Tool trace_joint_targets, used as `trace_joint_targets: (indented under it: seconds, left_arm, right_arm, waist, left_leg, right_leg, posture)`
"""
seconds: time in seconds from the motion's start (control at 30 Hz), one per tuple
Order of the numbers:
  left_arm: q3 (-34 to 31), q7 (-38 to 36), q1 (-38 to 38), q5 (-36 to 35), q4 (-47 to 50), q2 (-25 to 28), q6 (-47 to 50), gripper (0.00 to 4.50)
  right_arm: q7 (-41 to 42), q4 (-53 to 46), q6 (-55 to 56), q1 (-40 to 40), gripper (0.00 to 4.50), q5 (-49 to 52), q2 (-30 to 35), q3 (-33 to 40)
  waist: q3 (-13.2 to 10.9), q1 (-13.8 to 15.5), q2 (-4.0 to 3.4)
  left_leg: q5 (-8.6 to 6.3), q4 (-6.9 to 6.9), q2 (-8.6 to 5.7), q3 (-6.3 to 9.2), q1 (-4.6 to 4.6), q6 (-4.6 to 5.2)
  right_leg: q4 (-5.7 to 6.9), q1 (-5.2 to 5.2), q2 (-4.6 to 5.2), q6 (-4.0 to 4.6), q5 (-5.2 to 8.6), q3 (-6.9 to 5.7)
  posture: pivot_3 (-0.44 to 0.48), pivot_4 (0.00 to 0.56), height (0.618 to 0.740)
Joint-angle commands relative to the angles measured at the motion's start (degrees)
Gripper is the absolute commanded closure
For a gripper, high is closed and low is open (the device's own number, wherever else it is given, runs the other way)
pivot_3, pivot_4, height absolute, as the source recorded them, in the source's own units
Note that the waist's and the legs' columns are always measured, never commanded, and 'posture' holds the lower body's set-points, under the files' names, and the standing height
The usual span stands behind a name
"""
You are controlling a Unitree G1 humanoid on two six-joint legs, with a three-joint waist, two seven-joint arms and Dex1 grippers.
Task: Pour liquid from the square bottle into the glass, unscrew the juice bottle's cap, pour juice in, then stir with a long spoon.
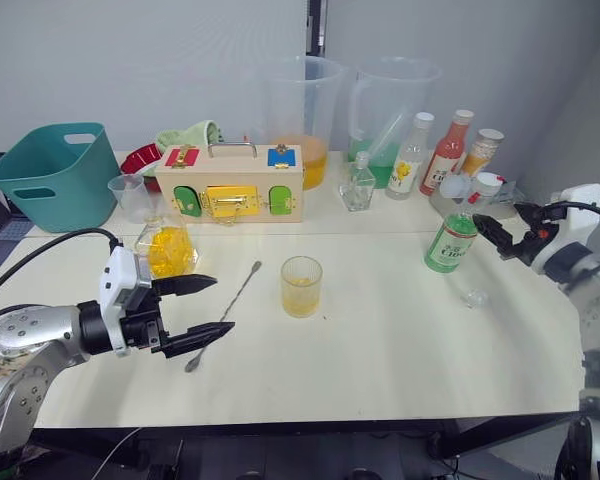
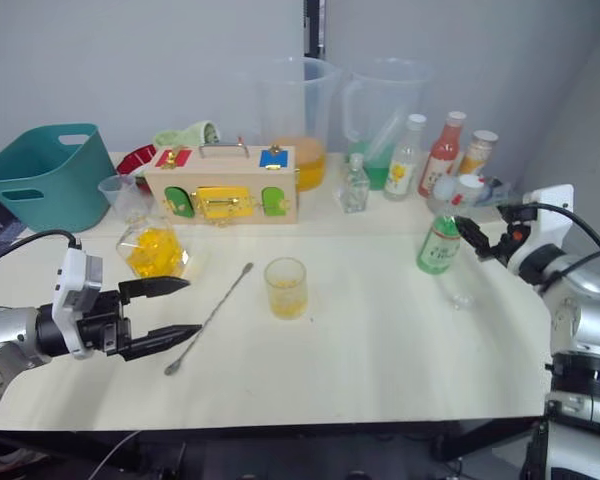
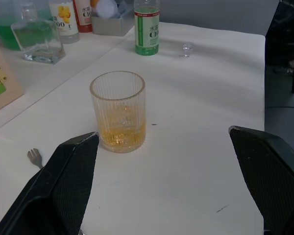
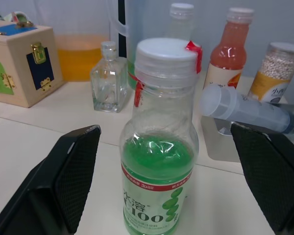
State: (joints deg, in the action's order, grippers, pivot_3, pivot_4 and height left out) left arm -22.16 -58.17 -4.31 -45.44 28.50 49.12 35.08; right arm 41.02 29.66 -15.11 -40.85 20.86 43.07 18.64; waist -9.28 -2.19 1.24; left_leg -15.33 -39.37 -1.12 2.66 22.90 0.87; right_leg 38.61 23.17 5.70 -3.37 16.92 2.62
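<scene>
Left claw at lower left gapes wide, empty, near the spoon. Right claw at right, spread wide, flanks the capped juice bottle without touching. Mid-frame glass holds some yellow liquid; square bottle stands behind it to the right.

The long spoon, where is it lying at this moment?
In the left eye view the long spoon lies flat on the table, left of the glass, its lower end by the left gripper.

Cream table against a plain grey wall
</scene>
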Motion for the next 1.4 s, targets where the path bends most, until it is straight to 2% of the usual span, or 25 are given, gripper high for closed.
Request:
trace_joint_targets:
  seconds: [0.03,0.2,0.37,0.47,0.67,0.73,0.97,1.2,1.4]
  left_arm:
    - [-2.1,2.4,0.9,-2.6,4.7,-0.4,0.2,0.01]
    - [-3.6,4.7,2.2,-3.9,5.5,-1.3,-0.3,0.01]
    - [-2.6,8.6,1.8,-1.2,5.0,-2.1,-1.3,0.01]
    - [-2.7,9.4,2.1,-1.6,5.5,-2.5,-1.4,0.00]
    - [-1.0,13.5,2.0,-2.3,6.9,-5.7,-1.1,0.00]
    - [-0.7,13.5,1.3,-2.4,6.2,-5.7,-1.1,0.00]
    - [1.4,12.8,-3.2,-2.3,1.3,-5.2,-0.1,0.00]
    - [5.0,4.6,-8.0,-4.2,-4.1,-3.1,1.0,0.00]
    - [8.6,-4.2,-9.1,-3.0,-7.0,0.6,0.3,0.00]
  right_arm:
    - [2.0,7.2,4.2,-6.1,0.00,-1.9,1.2,-1.0]
    - [3.7,15.7,6.8,-12.0,0.00,-4.5,1.2,-3.3]
    - [5.0,22.2,9.8,-17.0,0.00,-6.6,-0.3,-5.0]
    - [4.9,24.5,11.1,-18.0,0.86,-7.4,-0.5,-5.2]
    - [4.8,26.7,13.3,-18.9,2.87,-7.0,-0.8,-4.5]
    - [5.4,24.8,12.8,-18.3,3.22,-6.5,-0.5,-4.2]
    - [9.0,7.1,2.9,-12.3,3.24,-1.5,0.6,-2.9]
    - [10.5,-30.2,-20.2,3.3,3.24,12.2,2.4,-1.3]
    - [5.0,-53.2,-31.9,12.1,3.24,25.8,-0.4,-0.4]
  waist:
    - [0.0,0.1,0.00]
    - [0.0,-0.1,-0.01]
    - [0.0,-0.1,-0.01]
    - [0.0,-0.1,-0.01]
    - [0.0,-0.2,-0.02]
    - [0.0,-0.1,-0.02]
    - [0.0,0.0,-0.05]
    - [0.0,0.1,-0.07]
    - [0.0,0.0,-0.07]
  left_leg:
    - [0.00,0.00,0.00,0.01,0.02,0.00]
    - [0.01,0.10,0.02,-0.02,-0.01,-0.01]
    - [0.01,0.13,0.01,-0.03,0.01,-0.02]
    - [0.02,0.18,0.02,-0.03,0.01,-0.03]
    - [0.03,0.29,0.01,-0.03,0.03,-0.05]
    - [0.04,0.31,0.00,-0.03,0.03,-0.06]
    - [0.04,0.31,-0.01,-0.01,0.14,-0.07]
    - [0.05,0.34,-0.01,0.09,0.31,-0.08]
    - [0.05,0.34,0.00,0.10,0.29,-0.06]
  right_leg:
    - [-0.14,0.01,0.00,0.00,0.00,-0.02]
    - [-0.18,0.02,-0.01,0.00,0.00,0.00]
    - [-0.24,0.03,0.00,0.01,0.00,0.00]
    - [-0.31,0.03,-0.01,0.01,0.00,-0.01]
    - [-0.32,0.01,0.02,0.01,-0.01,-0.01]
    - [-0.32,0.02,0.02,0.01,-0.01,-0.01]
    - [-0.20,0.09,0.03,0.01,-0.01,-0.04]
    - [-0.07,0.32,0.00,0.01,-0.01,-0.10]
    - [-0.08,0.31,-0.02,0.01,-0.01,-0.07]
  posture:
    - [0.000,0.150,0.740]
    - [0.000,0.150,0.740]
    - [0.000,0.150,0.740]
    - [0.000,0.150,0.740]
    - [0.000,0.150,0.740]
    - [0.000,0.150,0.740]
    - [0.000,0.150,0.740]
    - [0.000,0.150,0.740]
    - [0.000,0.150,0.740]
